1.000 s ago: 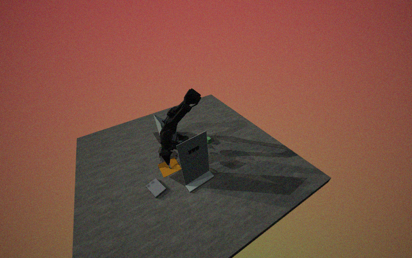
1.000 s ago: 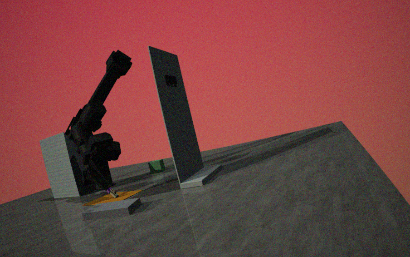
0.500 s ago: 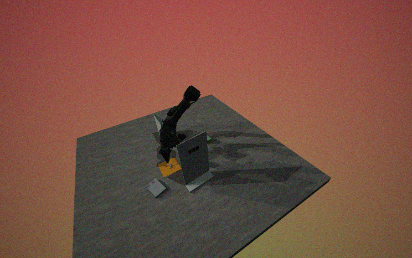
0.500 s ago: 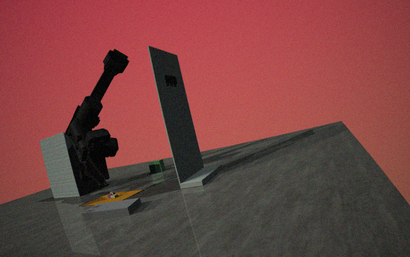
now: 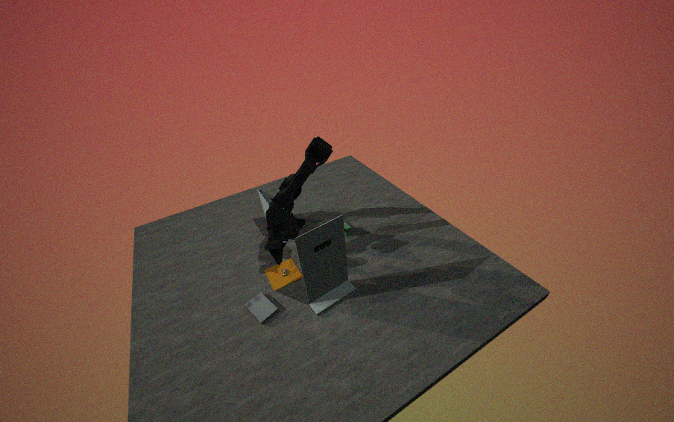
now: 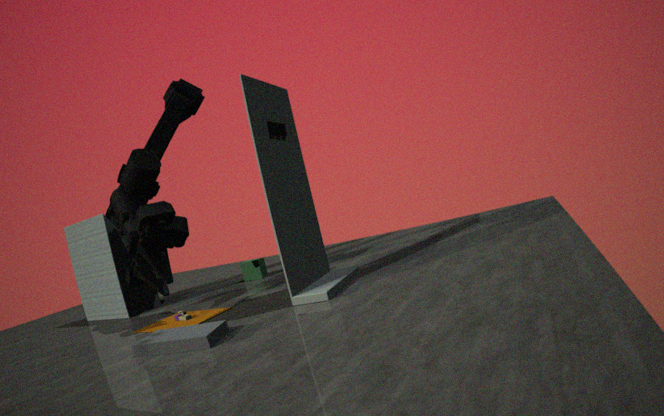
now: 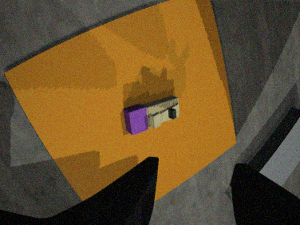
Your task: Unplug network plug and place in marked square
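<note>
On orange marked square (image 7: pixel 80 96), plug (image 7: pixel 151 115) lies flat, purple end beside beige body, apart from gripper (image 7: pixel 194 197). Gripper hovers above square's near edge, fingers partly spread, gripping nothing. Upright panel (image 5: pixel 323 256) stands beside square.

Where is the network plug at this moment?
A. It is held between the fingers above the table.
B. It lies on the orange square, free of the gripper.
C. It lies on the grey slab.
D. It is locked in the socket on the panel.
B: the plug lies flat inside the orange square, and the open gripper is apart from it with nothing between its fingers.
</note>
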Controlling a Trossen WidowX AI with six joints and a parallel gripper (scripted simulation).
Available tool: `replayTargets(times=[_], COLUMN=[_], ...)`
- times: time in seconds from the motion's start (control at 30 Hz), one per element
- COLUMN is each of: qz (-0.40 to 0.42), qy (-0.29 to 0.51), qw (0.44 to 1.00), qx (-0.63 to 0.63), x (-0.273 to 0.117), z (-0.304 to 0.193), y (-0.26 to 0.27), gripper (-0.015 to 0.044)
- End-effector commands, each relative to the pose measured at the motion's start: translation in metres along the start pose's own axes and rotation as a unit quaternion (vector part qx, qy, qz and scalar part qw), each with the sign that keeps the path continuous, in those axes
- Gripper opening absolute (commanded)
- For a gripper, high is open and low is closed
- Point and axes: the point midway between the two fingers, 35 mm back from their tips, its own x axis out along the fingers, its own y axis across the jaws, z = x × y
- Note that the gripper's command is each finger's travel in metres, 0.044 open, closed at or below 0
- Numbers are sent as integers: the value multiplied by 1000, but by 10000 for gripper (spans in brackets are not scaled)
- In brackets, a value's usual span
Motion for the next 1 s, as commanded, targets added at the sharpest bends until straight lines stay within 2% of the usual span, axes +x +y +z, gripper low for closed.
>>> replayTargets(times=[0.0, 0.97], qz=[-3, -3], qy=[-2, 0], qw=[1000, 1000], qx=[-5, -5], x=[-4, -30], z=[1, -1], y=[-7, -25], gripper=[156, 156])
